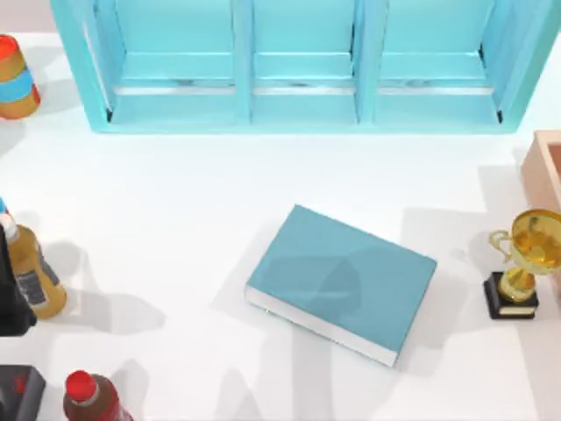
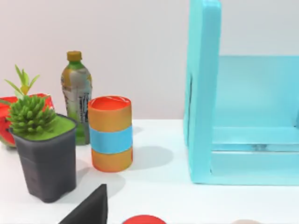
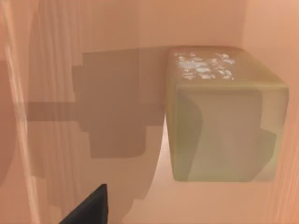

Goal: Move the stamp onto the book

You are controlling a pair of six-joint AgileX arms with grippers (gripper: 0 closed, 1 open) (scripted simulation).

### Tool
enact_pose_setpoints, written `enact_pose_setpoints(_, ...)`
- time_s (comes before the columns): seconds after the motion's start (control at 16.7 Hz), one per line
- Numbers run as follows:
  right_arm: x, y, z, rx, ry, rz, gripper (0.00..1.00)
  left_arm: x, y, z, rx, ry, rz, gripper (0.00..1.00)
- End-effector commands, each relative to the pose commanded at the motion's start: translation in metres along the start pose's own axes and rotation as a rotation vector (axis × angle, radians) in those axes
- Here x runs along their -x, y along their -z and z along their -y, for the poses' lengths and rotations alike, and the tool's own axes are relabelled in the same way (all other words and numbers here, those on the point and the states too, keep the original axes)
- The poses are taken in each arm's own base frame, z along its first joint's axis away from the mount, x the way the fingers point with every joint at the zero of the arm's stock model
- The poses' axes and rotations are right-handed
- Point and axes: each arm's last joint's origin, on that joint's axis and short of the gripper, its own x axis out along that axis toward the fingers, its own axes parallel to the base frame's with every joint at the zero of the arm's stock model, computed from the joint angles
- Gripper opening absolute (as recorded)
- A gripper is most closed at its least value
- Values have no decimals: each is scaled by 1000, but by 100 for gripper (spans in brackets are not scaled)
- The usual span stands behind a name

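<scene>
The book (image 1: 342, 281) is a large teal-blue volume with white page edges, lying flat and turned at an angle in the middle of the table. The stamp (image 3: 224, 116) is a tan boxy block with a faint pale mark on one face. It stands inside a peach-coloured container (image 3: 93, 93), close in front of my right wrist camera. A dark part of my right gripper (image 3: 88, 207) shows at the picture's edge, apart from the stamp. My left arm (image 1: 13, 294) is parked at the table's left edge, and part of its gripper (image 2: 91, 210) shows in the left wrist view.
A cyan shelf unit (image 1: 298, 70) spans the back. A gold trophy (image 1: 521, 263) stands right of the book, beside the peach box (image 1: 545, 167). On the left are an orange-and-blue can (image 1: 16, 77), a bottle (image 1: 35, 272), a red-capped bottle (image 1: 88, 395) and a potted plant (image 2: 42, 144).
</scene>
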Motion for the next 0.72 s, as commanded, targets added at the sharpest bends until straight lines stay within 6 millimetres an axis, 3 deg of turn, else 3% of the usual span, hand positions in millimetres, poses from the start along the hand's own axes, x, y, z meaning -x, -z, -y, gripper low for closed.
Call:
enact_pose_setpoints(0.3,-5,0,-1,2,0,-2,100,0,0,0,0,0,0,100)
enact_pose_setpoints(0.72,-81,-3,1,0,3,12,100,0,0,0,0,0,0,100)
